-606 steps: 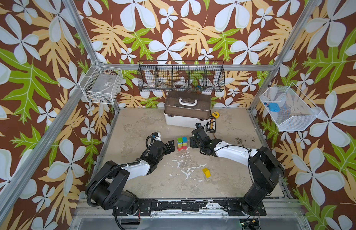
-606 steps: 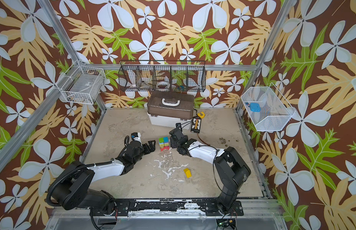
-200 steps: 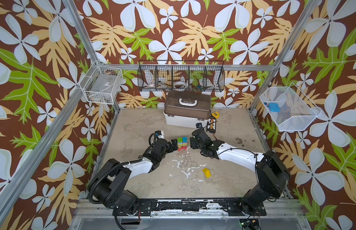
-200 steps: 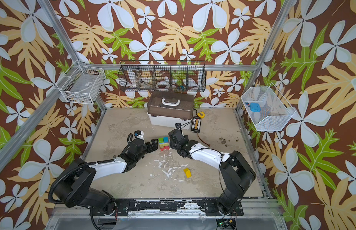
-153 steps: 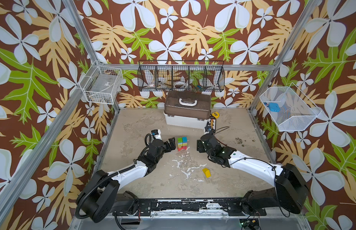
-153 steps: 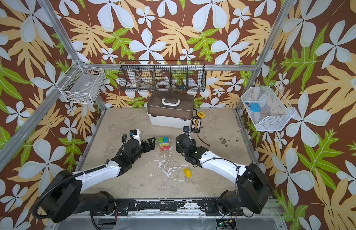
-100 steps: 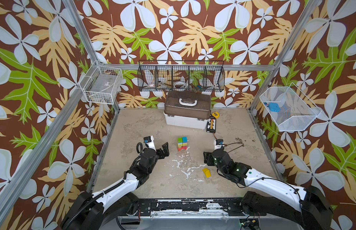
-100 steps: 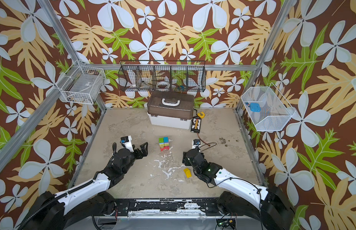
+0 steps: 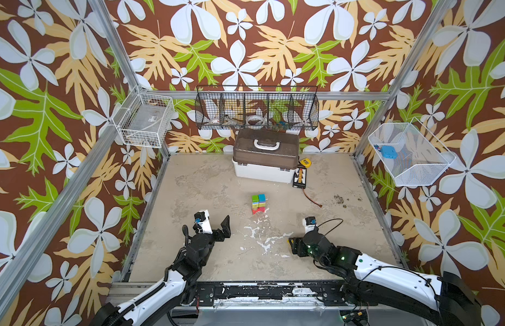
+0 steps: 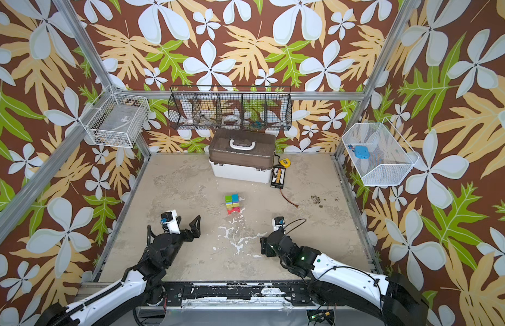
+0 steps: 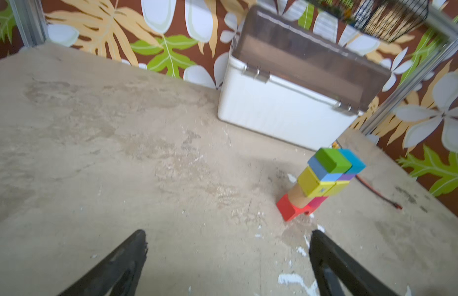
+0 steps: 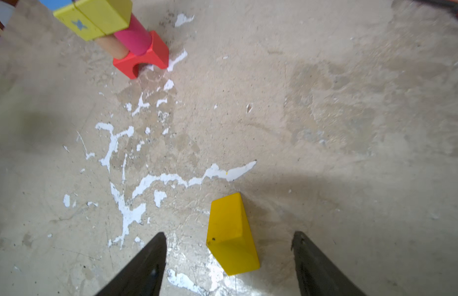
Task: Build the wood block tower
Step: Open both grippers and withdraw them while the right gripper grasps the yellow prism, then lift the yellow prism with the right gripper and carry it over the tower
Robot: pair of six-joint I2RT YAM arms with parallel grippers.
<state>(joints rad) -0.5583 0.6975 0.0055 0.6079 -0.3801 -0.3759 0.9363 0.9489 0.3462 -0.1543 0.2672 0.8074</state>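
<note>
The left gripper (image 9: 214, 224) is being held wide open, empty. On the chipped tabletop (image 9: 206, 180), the tower (image 9: 258, 203) of painted cubes and cylinders is being borne by a red arch (image 12: 146, 59). A yellow wedge (image 12: 224, 217) is being straddled, untouched, by the right gripper (image 12: 229, 237), jaws parted.

R wrist: tower (image 12: 130, 38) cut off above yellow cubes (image 12: 94, 18). Top views: yellow piece (image 12: 230, 235) mostly hidden under right tool (image 9: 293, 246).
</note>
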